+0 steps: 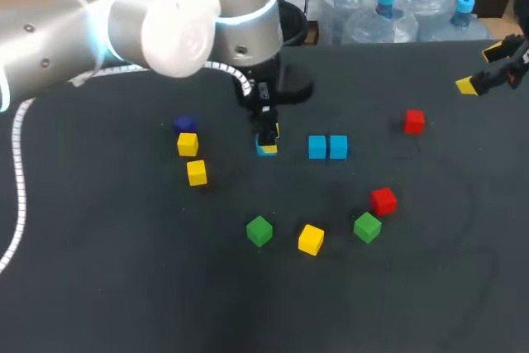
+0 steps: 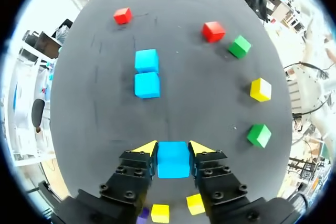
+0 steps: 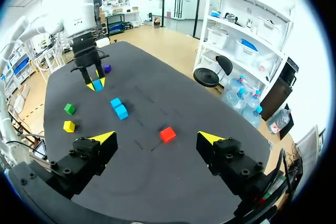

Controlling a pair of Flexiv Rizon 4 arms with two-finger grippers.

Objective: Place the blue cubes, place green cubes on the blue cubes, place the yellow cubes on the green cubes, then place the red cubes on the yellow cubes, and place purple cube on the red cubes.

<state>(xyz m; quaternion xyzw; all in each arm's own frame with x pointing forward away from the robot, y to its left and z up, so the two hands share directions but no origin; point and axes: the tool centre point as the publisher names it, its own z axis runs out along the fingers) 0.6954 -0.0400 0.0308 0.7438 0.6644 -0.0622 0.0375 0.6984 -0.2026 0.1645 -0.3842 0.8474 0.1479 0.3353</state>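
My left gripper (image 1: 266,134) pinches a blue cube (image 1: 266,150) near centre; two blue cubes (image 1: 328,147) just right; wide table (image 1: 430,303) stretches below; right gripper (image 3: 156,137) spread.

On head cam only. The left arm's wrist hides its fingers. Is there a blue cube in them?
Observer: Yes. The left wrist view shows the left gripper shut on a blue cube, with one finger against each side.
Operator: The right gripper is cut off at my frame edge. Is it carrying anything?
Observer: No. The right wrist view shows the right gripper open, with nothing between its fingers.
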